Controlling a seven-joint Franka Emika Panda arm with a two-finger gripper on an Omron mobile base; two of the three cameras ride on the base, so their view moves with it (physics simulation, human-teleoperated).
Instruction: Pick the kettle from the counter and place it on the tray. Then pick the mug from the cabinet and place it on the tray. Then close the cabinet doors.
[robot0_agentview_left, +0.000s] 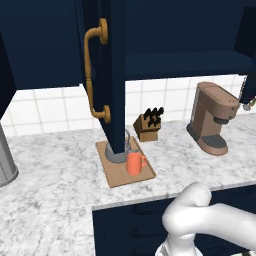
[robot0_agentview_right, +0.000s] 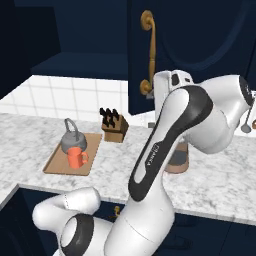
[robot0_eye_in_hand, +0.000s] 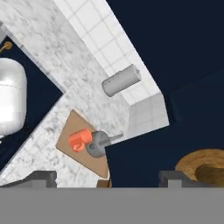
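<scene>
White-and-grey marbled stone counter (robot0_agentview_left: 55, 185) is carrying the flat light-brown wooden tray (robot0_agentview_right: 55, 161), where the squat grey metal kettle (robot0_agentview_right: 73, 138) and small orange-red mug (robot0_agentview_right: 75, 157) are standing touching, so we are judging both placements done. We are holding our gripper (robot0_eye_in_hand: 107, 178) wide and empty beside the open navy cabinet door (robot0_agentview_left: 111, 75) and its curved brass handle (robot0_agentview_left: 93, 70), presumably preparing to push it shut.

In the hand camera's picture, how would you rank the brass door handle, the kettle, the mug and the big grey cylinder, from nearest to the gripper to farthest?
From the gripper:
1. Brass door handle, close beside one fingertip.
2. Kettle and mug, side by side on the tray below; too close to call.
3. Grey cylinder, farthest, by the tiled wall.
</scene>
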